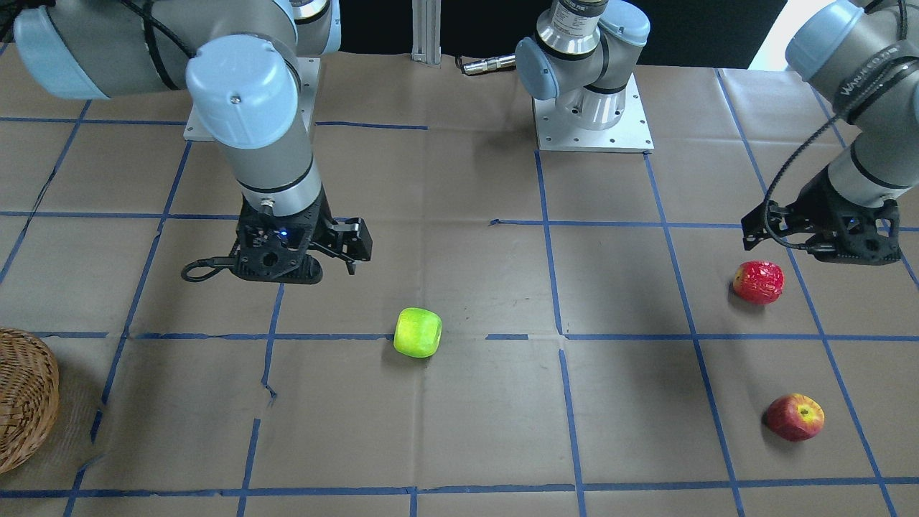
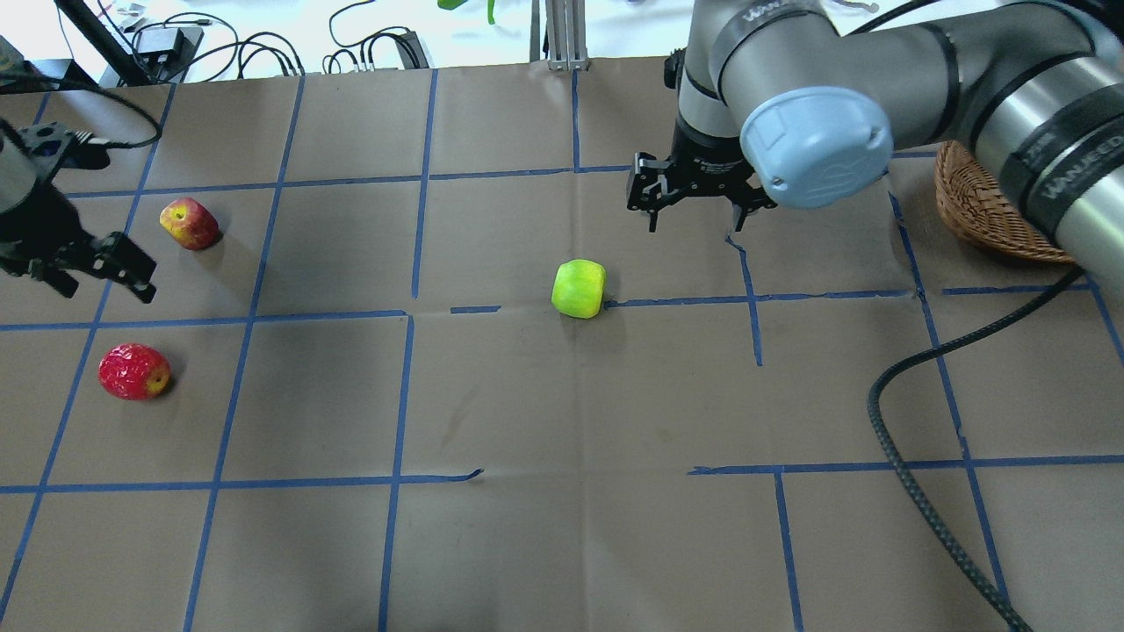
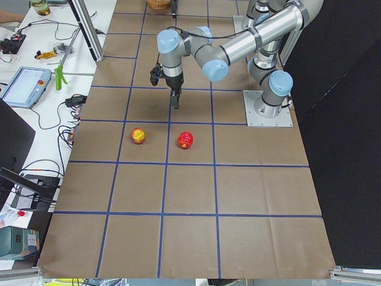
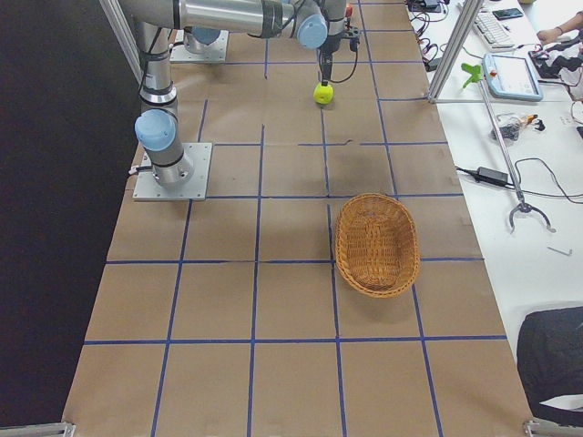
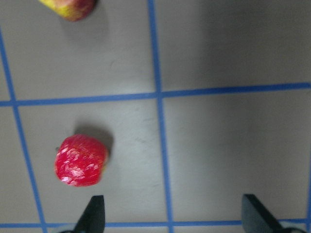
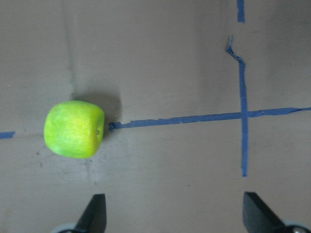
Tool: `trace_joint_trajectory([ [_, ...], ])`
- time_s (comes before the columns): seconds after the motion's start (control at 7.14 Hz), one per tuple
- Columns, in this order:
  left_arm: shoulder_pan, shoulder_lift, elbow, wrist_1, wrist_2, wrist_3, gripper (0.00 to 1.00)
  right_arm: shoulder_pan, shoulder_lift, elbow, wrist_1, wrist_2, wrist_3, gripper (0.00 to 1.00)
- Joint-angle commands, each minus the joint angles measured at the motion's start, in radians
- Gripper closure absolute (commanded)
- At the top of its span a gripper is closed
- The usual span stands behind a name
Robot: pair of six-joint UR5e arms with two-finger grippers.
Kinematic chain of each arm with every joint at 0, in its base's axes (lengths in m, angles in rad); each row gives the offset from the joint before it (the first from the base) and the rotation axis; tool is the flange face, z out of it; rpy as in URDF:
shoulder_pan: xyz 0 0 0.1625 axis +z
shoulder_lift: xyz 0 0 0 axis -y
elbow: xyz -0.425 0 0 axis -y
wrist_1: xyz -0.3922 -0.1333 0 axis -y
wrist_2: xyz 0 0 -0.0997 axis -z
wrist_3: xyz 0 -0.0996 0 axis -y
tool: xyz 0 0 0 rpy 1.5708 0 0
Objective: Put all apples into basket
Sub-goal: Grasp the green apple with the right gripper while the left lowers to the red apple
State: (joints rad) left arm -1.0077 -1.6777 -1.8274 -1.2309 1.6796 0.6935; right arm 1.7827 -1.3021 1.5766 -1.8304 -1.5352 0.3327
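Nearest the robot, on its left side of the paper-covered bench (image 2: 562, 527), lies the speckled deep red apple (image 2: 134, 371). The left end effector (image 2: 104, 285) hangs above the bench just beyond this apple. Its jaws are spread wide and hold nothing, and in the wrist view the apple sits just off one fingertip (image 5: 95, 213). Mid-bench, at about the same depth, the yellow-green apple (image 2: 580, 288) rests on its side at the end of a strip of blue tape (image 2: 755, 298). Farther out on the left lies the red-and-yellow apple (image 2: 189, 223), well apart from the speckled one. The right end effector (image 2: 694, 221) hovers just past the green apple toward the robot's right, clear of it, with its jaws also wide and nothing between them. Farthest right sits the wicker basket (image 2: 975, 211), partly hidden behind the right arm (image 2: 878, 79) and well apart from all three apples.
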Motion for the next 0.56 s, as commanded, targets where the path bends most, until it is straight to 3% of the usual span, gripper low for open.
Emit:
trace_joint_trajectory([
  [0.0,0.081,-0.057,-0.116,0.207,0.005,0.203,0.01,0.070,0.131,-0.004,-0.155,0.053,0.231,0.02],
  [0.42,0.086,-0.115,-0.165,0.292,-0.005,0.224,0.02,0.101,0.251,-0.007,-0.253,0.061,0.348,0.02],
])
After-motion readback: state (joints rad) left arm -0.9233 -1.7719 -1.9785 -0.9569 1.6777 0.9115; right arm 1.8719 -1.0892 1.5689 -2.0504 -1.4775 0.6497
